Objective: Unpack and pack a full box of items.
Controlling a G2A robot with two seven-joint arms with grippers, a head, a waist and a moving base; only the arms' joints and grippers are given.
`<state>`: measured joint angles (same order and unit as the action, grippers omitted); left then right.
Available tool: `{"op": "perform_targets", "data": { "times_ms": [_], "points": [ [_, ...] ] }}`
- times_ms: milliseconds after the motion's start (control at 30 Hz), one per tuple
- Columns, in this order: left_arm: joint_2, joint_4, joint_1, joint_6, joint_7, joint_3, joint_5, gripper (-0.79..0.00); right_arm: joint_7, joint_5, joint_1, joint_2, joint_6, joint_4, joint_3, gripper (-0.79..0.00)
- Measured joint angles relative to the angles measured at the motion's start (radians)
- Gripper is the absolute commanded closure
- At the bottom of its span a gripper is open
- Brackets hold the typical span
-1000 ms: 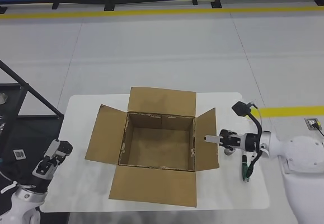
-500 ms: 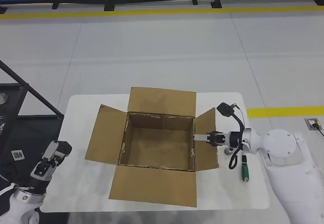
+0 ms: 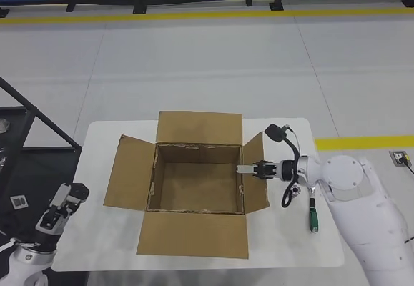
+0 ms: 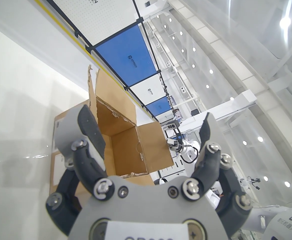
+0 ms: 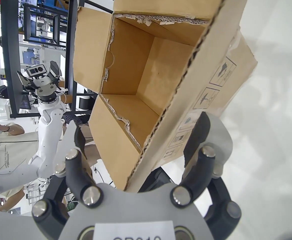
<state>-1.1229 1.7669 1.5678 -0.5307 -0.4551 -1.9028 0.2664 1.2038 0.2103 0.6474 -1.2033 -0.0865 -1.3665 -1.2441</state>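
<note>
The box flap (image 3: 257, 194) stands between the wide jaws of the right gripper (image 3: 244, 169); left gripper (image 4: 146, 116) gapes empty.

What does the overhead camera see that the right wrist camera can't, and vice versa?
From above: the white table and a green stick-shaped tool lying on it. From the right wrist: printed symbols on the outside of the box's side wall, below the flap, which stands between the right gripper's open fingers. Both: the open brown cardboard box, empty inside.
</note>
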Motion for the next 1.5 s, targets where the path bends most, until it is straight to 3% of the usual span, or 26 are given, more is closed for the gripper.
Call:
{"op": "perform_targets", "data": {
  "times_ms": [300, 500, 800, 1033, 1267, 1500],
  "points": [
    [0.000, -0.005, 0.006, -0.011, -0.007, -0.008, 0.015, -0.785, -0.015, -0.006, -0.014, 0.003, 0.007, 0.003, 0.029, -0.785],
    [0.000, 0.005, 0.003, -0.013, -0.014, -0.001, 0.014, -0.785, -0.070, 0.007, 0.040, 0.028, -0.003, -0.066, -0.065, -0.785],
    [-0.001, 0.022, 0.022, -0.040, -0.020, -0.014, 0.043, -0.785, -0.104, 0.124, 0.262, 0.090, -0.071, -0.290, -0.337, -0.785],
    [-0.002, 0.026, 0.029, -0.052, -0.020, -0.017, 0.061, -0.785, -0.163, 0.197, 0.443, 0.115, -0.068, -0.319, -0.478, -0.785],
    [-0.002, 0.026, 0.029, -0.052, -0.020, -0.017, 0.061, -0.785, -0.101, 0.393, 0.501, 0.135, -0.024, -0.287, -0.473, -0.785],
    [-0.002, 0.026, 0.029, -0.052, -0.020, -0.017, 0.061, -0.785, -0.094, 0.408, 0.496, 0.136, -0.016, -0.279, -0.465, -0.785]
  ]
}}
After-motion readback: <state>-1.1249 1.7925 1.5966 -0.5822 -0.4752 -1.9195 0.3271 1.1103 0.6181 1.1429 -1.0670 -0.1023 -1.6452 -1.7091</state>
